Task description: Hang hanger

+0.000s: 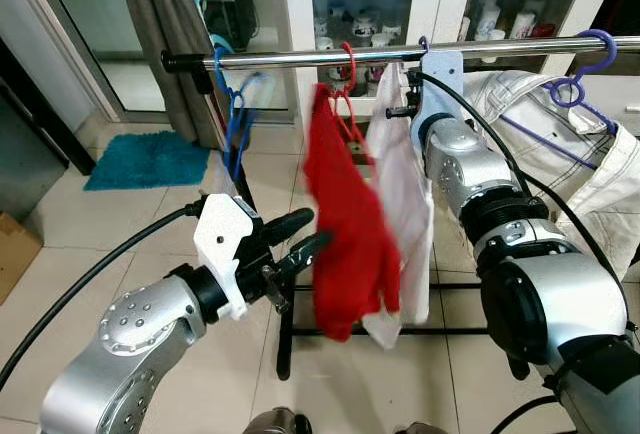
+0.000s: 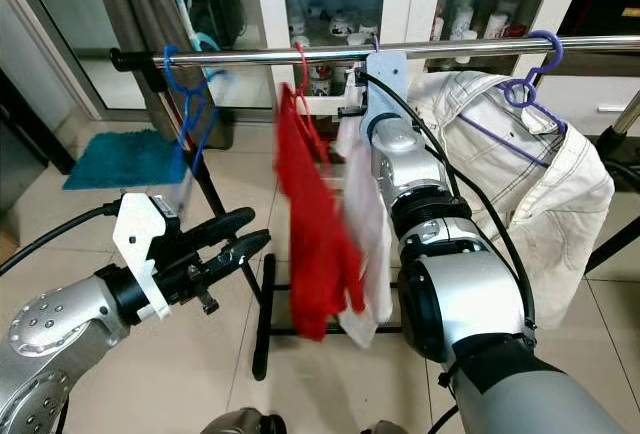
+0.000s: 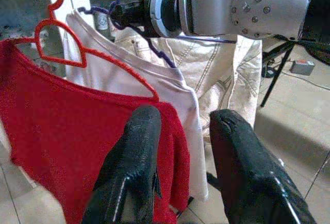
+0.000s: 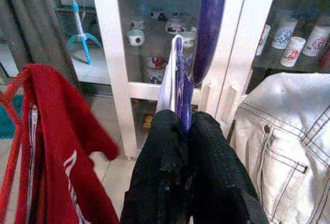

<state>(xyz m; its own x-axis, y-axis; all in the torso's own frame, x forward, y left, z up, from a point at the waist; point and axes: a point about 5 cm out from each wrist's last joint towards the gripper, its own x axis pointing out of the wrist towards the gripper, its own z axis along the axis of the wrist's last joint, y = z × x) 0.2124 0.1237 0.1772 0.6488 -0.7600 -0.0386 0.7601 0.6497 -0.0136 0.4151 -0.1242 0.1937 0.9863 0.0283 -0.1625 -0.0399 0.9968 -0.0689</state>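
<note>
Red shirt on a red hanger, white shirt on a purple one I think, cream jacket right of the black-fingered right gripper.

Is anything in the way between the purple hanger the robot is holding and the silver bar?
Nothing visible is. The right claw is shut on the purple hanger, whose top already reaches the silver bar; the red shirt hangs beside it.
</note>
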